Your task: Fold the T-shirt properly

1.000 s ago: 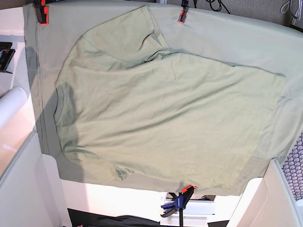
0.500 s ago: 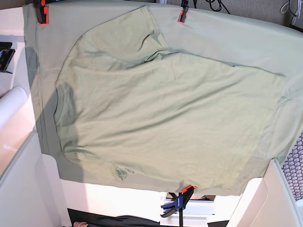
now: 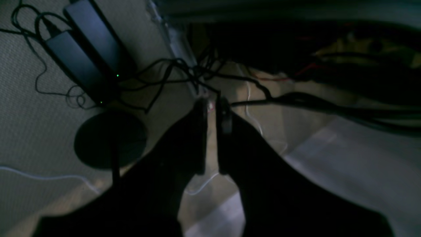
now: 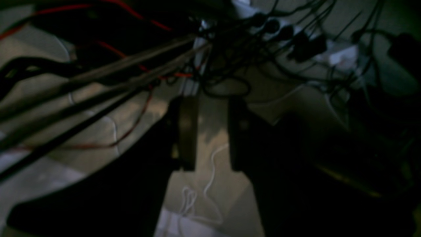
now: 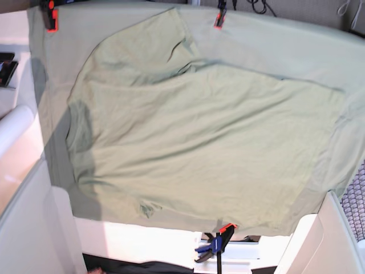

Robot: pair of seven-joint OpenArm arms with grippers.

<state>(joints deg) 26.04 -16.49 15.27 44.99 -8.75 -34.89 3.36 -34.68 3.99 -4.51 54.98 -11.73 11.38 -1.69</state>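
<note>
The pale sage-green T-shirt (image 5: 199, 142) lies spread flat on the larger sage-green sheet (image 5: 274, 45). Its collar (image 5: 77, 134) is at the left, its hem at the right, and one sleeve (image 5: 154, 43) points to the far edge. No gripper shows in the base view. In the left wrist view my left gripper (image 3: 212, 102) hangs over the floor with its jaws nearly together and nothing between them. In the right wrist view my right gripper (image 4: 211, 100) hangs over the floor with a clear gap between its jaws, empty. The T-shirt is out of both wrist views.
Clamps hold the sheet at the far left (image 5: 52, 20), far middle (image 5: 219, 17) and near edge (image 5: 217, 242). A white roll (image 5: 14, 123) lies at the left. Power adapters (image 3: 88, 49) and tangled cables (image 4: 263, 33) lie on the floor under the grippers.
The base picture has shifted slightly. The T-shirt and sheet lie as they did before.
</note>
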